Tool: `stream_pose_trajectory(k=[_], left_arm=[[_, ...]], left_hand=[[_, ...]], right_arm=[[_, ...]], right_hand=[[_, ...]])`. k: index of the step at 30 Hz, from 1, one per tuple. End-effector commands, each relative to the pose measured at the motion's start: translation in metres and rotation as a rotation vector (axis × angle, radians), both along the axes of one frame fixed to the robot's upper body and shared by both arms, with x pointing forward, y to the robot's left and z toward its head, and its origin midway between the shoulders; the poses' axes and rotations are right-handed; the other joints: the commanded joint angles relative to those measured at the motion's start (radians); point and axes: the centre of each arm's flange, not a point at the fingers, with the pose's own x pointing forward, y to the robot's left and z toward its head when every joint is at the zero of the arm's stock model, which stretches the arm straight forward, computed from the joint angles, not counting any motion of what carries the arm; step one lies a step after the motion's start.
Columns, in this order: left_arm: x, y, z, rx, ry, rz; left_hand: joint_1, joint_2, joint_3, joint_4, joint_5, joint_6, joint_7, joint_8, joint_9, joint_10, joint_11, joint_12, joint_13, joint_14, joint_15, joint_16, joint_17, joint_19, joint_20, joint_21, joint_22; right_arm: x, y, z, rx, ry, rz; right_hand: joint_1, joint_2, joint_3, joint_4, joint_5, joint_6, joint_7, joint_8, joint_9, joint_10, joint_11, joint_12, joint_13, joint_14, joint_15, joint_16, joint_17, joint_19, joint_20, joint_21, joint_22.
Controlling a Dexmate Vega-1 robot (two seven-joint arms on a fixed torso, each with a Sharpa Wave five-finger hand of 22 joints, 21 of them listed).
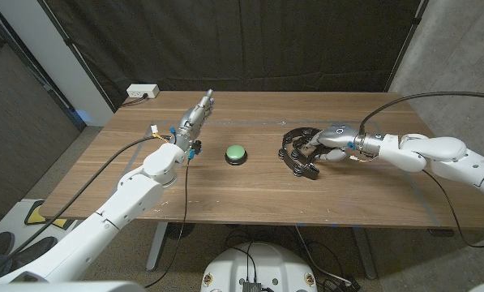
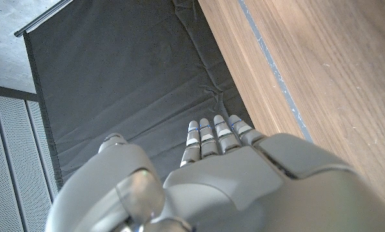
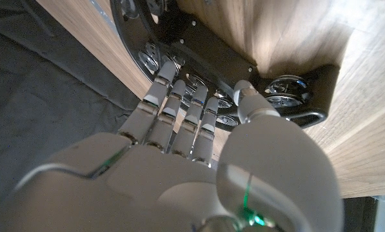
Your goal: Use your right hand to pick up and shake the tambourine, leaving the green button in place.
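Observation:
The black tambourine (image 1: 298,152) with metal jingles lies on the wooden table, right of centre. My right hand (image 1: 329,141) reaches onto its right side from the right. In the right wrist view that hand (image 3: 198,161) has its fingers (image 3: 179,96) over the tambourine rim (image 3: 211,55) and its thumb still apart from the fingers, so the rim is not yet pinched. The round green button (image 1: 237,152) sits on its dark base about a hand's width left of the tambourine. My left hand (image 1: 194,116) hovers left of the button with straight fingers (image 2: 215,135) and holds nothing.
A white power strip (image 1: 141,92) lies at the table's back left corner (image 1: 156,101). A black curtain (image 1: 242,40) hangs behind the table. Cables run along both arms. Bare wood stretches across the table front (image 1: 250,203).

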Motion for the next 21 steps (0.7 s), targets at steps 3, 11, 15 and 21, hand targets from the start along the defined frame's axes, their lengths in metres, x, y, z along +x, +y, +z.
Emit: stream_pose_trajectory(k=[3, 11, 15, 21], left_arm=[[0.0035, -0.0040, -0.0021, 0.002, 0.005, -0.009], [0.0028, -0.0039, -0.0041, -0.003, 0.005, -0.010], [0.0024, -0.0026, -0.0056, -0.007, 0.005, -0.008], [0.0036, 0.0001, -0.0075, -0.014, 0.010, -0.006]], left_hand=[[0.008, 0.005, -0.002, -0.002, -0.004, 0.007, -0.001, -0.004, 0.002, 0.006, -0.004, -0.004, 0.005, 0.004, 0.000, -0.002, 0.005, 0.009, -0.001, 0.000, 0.003], [0.008, 0.005, -0.003, -0.002, -0.005, 0.007, -0.002, -0.005, 0.002, 0.008, -0.003, -0.004, 0.005, 0.004, -0.001, -0.003, 0.005, 0.009, 0.000, -0.001, 0.003], [0.009, 0.006, -0.003, -0.002, -0.006, 0.007, -0.002, -0.006, 0.002, 0.008, -0.006, -0.004, 0.005, 0.004, 0.001, -0.003, 0.005, 0.010, -0.001, -0.001, 0.003], [0.009, 0.006, -0.004, -0.002, -0.007, 0.007, -0.001, -0.006, 0.002, 0.008, -0.005, -0.005, 0.005, 0.005, 0.002, -0.003, 0.005, 0.010, 0.000, -0.002, 0.003]], right_arm=[[0.0053, -0.0045, -0.0090, -0.011, 0.009, -0.009], [0.0076, -0.0040, -0.0116, -0.016, 0.018, -0.011], [0.0096, -0.0041, -0.0127, -0.014, 0.020, -0.016], [0.0113, -0.0013, -0.0156, -0.019, 0.028, -0.011]], right_hand=[[0.013, -0.004, 0.006, -0.002, -0.001, 0.012, 0.003, 0.006, 0.002, 0.012, 0.000, 0.005, 0.003, -0.008, -0.149, -0.005, -0.002, 0.008, -0.159, 0.000, 0.002], [0.014, -0.004, 0.005, 0.001, -0.001, 0.013, 0.003, 0.006, 0.002, 0.010, -0.001, 0.003, 0.002, -0.013, -0.148, -0.007, -0.003, 0.001, -0.158, -0.004, 0.001], [0.014, -0.004, 0.004, 0.002, -0.002, 0.014, 0.004, 0.006, 0.002, 0.011, -0.001, 0.004, 0.002, -0.013, -0.148, -0.007, -0.003, 0.000, -0.158, -0.005, 0.001], [0.014, -0.004, 0.004, 0.004, -0.002, 0.014, 0.003, 0.006, 0.002, 0.012, -0.001, 0.003, 0.002, -0.012, -0.148, -0.006, -0.003, 0.000, -0.158, -0.005, 0.000]])
